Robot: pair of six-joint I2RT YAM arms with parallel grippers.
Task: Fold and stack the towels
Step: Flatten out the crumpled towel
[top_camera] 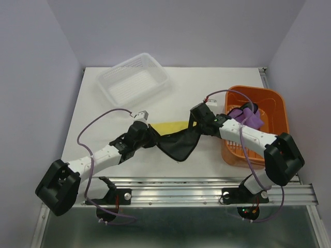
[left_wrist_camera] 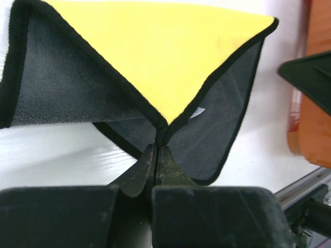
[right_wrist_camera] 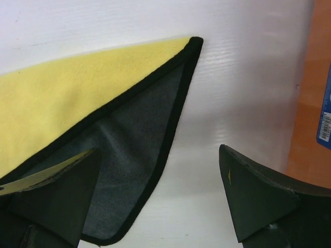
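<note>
A yellow towel point(top_camera: 170, 127) with black edging and a dark grey underside lies partly lifted at the table's middle. My left gripper point(top_camera: 151, 135) is shut on its near edge. In the left wrist view the closed jaws pinch the black hem point(left_wrist_camera: 156, 147), and the yellow towel point(left_wrist_camera: 165, 57) fans out beyond them. My right gripper point(top_camera: 195, 125) hovers open over the towel's right corner. In its wrist view the yellow towel point(right_wrist_camera: 62, 98) lies by the left finger point(right_wrist_camera: 62, 191), and nothing is held in the right gripper point(right_wrist_camera: 160, 149). A purple towel point(top_camera: 249, 115) lies in the orange basket point(top_camera: 269, 101).
A white mesh basket point(top_camera: 133, 82) stands at the back left. The orange basket point(right_wrist_camera: 310, 77) sits just right of my right gripper, with a strip of bright blue and a white label point(right_wrist_camera: 325, 119) showing at its edge. A metal rail point(top_camera: 196, 188) runs along the near edge.
</note>
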